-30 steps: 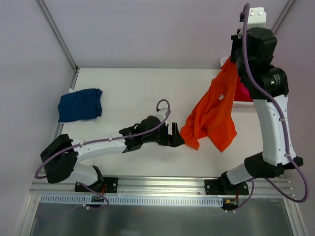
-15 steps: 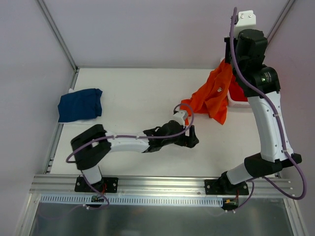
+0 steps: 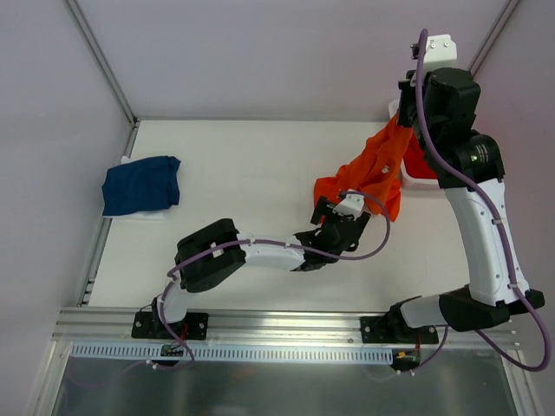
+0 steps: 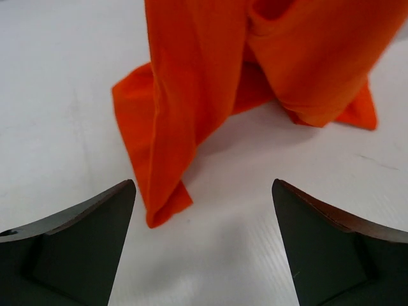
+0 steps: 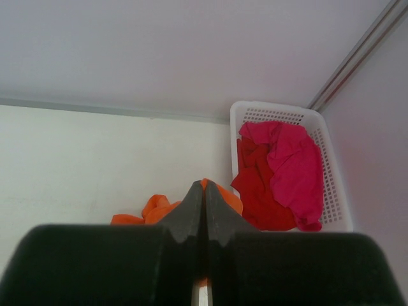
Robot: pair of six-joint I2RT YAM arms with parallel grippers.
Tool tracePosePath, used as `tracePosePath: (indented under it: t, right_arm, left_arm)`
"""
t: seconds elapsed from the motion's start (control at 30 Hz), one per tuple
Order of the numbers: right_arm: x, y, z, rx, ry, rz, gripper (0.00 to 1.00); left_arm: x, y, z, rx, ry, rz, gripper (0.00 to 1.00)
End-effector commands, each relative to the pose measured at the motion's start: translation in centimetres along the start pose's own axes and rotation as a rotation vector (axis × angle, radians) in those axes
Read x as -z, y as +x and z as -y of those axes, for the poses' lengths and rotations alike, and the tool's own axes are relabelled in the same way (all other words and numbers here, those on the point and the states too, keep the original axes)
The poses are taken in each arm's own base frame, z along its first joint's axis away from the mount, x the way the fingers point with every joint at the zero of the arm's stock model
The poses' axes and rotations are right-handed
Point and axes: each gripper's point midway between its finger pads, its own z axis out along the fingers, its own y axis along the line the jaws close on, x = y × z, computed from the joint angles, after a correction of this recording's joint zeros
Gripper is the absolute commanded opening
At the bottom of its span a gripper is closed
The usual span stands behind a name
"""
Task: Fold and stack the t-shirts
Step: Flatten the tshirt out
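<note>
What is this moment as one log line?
right hand: shut on orange shirt, hanging | left hand: open, facing its low end | navy shirt: lying left

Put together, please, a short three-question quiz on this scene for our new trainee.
1. True or false: the right gripper is shut on the bright orange cloth t-shirt, holding part of it up off the table.
2. Pick one. The left gripper is: A) shut and empty; B) open, facing the orange t-shirt's lower end; C) shut on the orange t-shirt.
3. In a few words: what lies in the white plastic lattice basket?

Key: 1 true. 2 B. 3 crumpled magenta-pink and red garments.
</note>
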Motion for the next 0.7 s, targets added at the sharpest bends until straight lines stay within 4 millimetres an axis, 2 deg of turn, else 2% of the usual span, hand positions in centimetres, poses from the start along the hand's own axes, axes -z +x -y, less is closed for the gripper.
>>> tracePosePath:
  t: [0.0,0.07,0.17,0.2,0.27,0.3,0.4,0.5,0.53,0.67]
  right_arm:
    - [1.7,-2.6,0.8,-0.052,-0.001,0.094,0.0]
    - [1.6,-2.5,0.8,-0.052,-0.002,0.089,0.01]
    - [1.4,-1.9,0.9,-0.052,0.003,0.076,0.01]
    - [1.6,-1.9,1.0,-0.055,0.003,0.078,0.01]
    - [1.6,-1.7,1.0,-0.055,0.006,0.072,0.0]
    - [1.6,-1.7,1.1,-0.058,0.003,0.075,0.0]
    - [1.8,-1.6,1.1,-0.061,-0.001,0.073,0.01]
    - [2.1,-1.7,1.3,-0.064,0.004,0.078,0.01]
    - [2.1,-1.7,1.5,-0.065,0.007,0.08,0.0]
    - [2.0,-1.7,1.6,-0.061,0.014,0.078,0.01]
  left_arm:
    - [-0.4,-1.9,-3.3,-0.079,-0.158,0.047,0.9]
    - [-0.8,-1.5,-4.0,-0.09,-0.178,0.018,0.91]
    - [-1.9,0.4,-6.1,-0.076,-0.213,-0.064,0.91]
    - [-2.1,0.9,-5.9,-0.057,-0.172,-0.095,0.91]
    - [-2.9,2.3,-7.2,0.008,-0.158,-0.143,0.9]
    - [-3.1,2.5,-6.9,0.036,-0.115,-0.161,0.9]
    - [-4.1,3.6,-8.2,0.071,-0.121,-0.187,0.89]
    - [-5.0,4.6,-7.8,0.105,-0.052,-0.218,0.89]
    - [-5.0,5.0,-7.1,0.122,-0.002,-0.235,0.88]
    - [-4.6,6.3,-6.4,0.181,0.049,-0.289,0.88]
